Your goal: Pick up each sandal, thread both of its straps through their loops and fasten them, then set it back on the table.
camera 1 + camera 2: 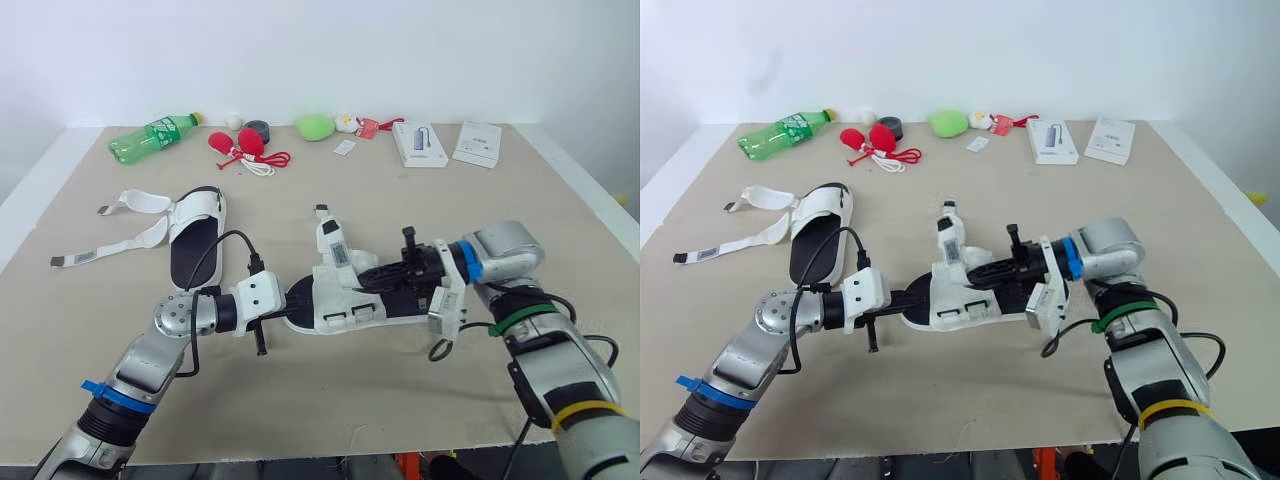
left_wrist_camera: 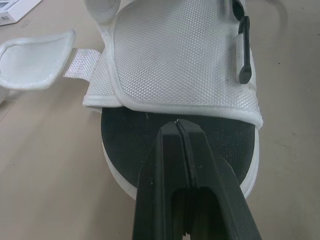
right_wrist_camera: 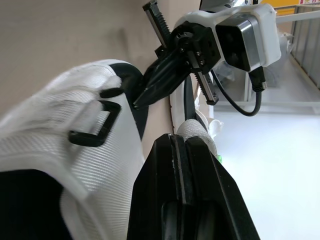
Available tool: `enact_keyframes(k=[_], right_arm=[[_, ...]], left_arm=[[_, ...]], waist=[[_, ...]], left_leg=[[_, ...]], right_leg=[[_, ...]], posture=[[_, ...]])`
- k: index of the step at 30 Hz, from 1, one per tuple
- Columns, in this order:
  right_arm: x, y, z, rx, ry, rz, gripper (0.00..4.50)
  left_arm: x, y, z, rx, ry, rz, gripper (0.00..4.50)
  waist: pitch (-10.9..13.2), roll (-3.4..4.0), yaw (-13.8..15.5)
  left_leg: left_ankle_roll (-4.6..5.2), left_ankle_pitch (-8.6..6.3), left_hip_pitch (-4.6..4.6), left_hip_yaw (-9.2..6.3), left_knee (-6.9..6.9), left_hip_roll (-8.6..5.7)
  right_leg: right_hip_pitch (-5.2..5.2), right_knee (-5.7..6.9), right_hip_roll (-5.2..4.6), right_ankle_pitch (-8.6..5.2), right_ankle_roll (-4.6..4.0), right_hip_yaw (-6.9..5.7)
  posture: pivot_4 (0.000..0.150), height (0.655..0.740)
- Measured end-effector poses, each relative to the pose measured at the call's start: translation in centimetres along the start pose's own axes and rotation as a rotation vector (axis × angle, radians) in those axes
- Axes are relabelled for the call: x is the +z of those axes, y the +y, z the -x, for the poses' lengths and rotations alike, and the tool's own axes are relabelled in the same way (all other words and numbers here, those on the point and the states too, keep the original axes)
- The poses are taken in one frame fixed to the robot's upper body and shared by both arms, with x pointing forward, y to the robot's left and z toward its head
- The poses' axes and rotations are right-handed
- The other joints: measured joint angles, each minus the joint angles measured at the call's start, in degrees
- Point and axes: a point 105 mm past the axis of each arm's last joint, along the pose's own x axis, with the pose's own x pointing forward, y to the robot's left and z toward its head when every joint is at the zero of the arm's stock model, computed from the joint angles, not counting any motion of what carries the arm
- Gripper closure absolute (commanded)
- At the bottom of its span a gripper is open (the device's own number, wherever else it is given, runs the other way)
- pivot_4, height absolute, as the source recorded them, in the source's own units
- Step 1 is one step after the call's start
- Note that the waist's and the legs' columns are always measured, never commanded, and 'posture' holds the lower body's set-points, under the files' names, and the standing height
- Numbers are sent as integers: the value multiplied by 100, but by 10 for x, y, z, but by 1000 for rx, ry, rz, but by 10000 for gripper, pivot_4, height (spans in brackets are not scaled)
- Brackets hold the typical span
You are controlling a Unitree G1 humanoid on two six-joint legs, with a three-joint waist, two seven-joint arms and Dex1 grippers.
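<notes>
A white sandal with a black sole (image 1: 345,295) lies mid-table between my two grippers. My left gripper (image 1: 286,304) is shut, its tips resting on the toe end of the black insole (image 2: 130,135), just in front of the white mesh upper (image 2: 175,55). From the heel side my right gripper (image 1: 362,285) reaches over the sandal, shut on nothing, beside a white strap (image 3: 196,134). That strap stands upright (image 1: 333,240). A black loop (image 3: 97,125) sits on the upper. The second sandal (image 1: 195,235) lies at the left with both straps (image 1: 135,201) spread open.
Along the far edge lie a green bottle (image 1: 155,137), red items with a cord (image 1: 245,146), a black roll (image 1: 258,128), a green lump (image 1: 315,125), a white box (image 1: 420,143) and a booklet (image 1: 478,142). The table's front edge is close below my arms.
</notes>
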Motion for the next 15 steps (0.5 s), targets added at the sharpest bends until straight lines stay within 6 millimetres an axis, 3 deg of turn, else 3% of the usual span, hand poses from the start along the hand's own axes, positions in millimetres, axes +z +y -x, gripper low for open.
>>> enact_keyframes(k=[15], right_arm=[[-3,-16,2,13,39,105,44605]], left_arm=[[-1,-2,-2,-10,9,-7,45000]], waist=[[0,0,3]], left_leg=[[0,0,0,1,-3,1]], right_leg=[[-2,1,1,-1,-2,0]], posture=[[1500,7400]])
